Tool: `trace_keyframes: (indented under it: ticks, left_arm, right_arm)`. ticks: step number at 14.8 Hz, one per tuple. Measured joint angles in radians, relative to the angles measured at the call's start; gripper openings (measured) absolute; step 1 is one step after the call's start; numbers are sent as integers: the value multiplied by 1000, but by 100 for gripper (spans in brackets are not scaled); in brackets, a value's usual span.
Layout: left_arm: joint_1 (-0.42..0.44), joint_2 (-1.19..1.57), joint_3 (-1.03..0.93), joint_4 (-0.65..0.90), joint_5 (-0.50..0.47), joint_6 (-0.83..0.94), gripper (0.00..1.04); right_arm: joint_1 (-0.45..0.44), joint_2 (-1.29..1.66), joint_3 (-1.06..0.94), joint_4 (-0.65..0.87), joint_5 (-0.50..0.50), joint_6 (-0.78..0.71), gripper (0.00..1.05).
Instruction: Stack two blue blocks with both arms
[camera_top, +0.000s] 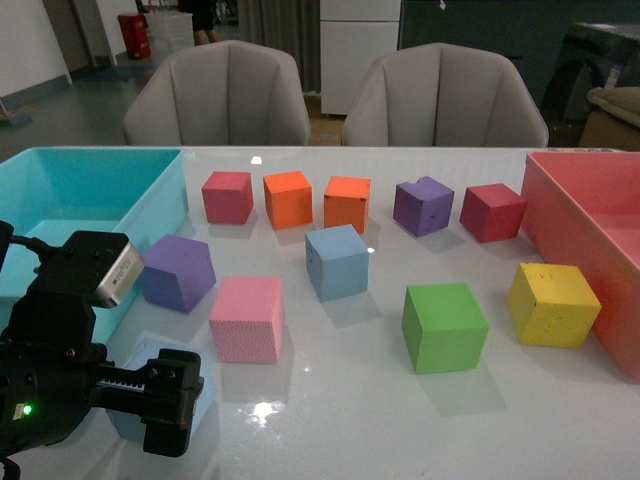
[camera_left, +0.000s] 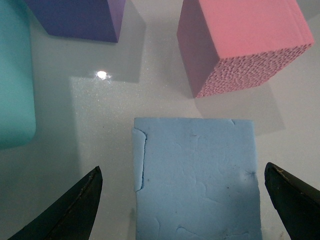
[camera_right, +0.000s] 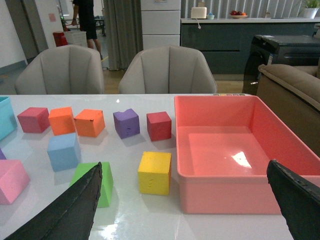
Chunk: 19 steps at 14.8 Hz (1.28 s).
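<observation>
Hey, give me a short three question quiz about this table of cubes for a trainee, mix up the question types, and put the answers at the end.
1. True or false: the left tool is open with a blue block between its fingers.
2. How many orange cubes are on the table?
3. Pick one: the other blue block is A) held in the air, B) resting on the table, C) stacked on another cube.
Key: 1 true; 2 two; 3 B.

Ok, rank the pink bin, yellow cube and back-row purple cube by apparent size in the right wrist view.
1. pink bin
2. yellow cube
3. back-row purple cube
The yellow cube is nearer the camera, so the two cubes may truly match.
</observation>
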<state>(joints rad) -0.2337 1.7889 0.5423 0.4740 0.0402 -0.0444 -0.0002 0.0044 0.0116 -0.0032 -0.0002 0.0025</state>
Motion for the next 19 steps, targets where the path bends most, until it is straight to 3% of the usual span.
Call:
trace_keyframes:
  ticks: [6, 8, 11, 14, 19]
  left_arm:
    - [-8, 104, 13, 37, -11, -9, 95]
    - [-14, 102, 18, 39, -31, -10, 72]
    - [-41, 35, 18, -9, -61, -8, 50]
    - [-103, -112, 40, -109, -71, -4, 44]
    - [-241, 24, 459, -323, -121, 20, 42]
  right_arm:
    - [0, 0, 0, 0, 0, 0, 98]
    - [0, 0, 0, 0, 0, 0, 98]
    - [0, 0, 0, 0, 0, 0, 98]
    - [0, 0, 0, 0, 0, 0, 98]
    - [0, 0, 0, 0, 0, 0, 98]
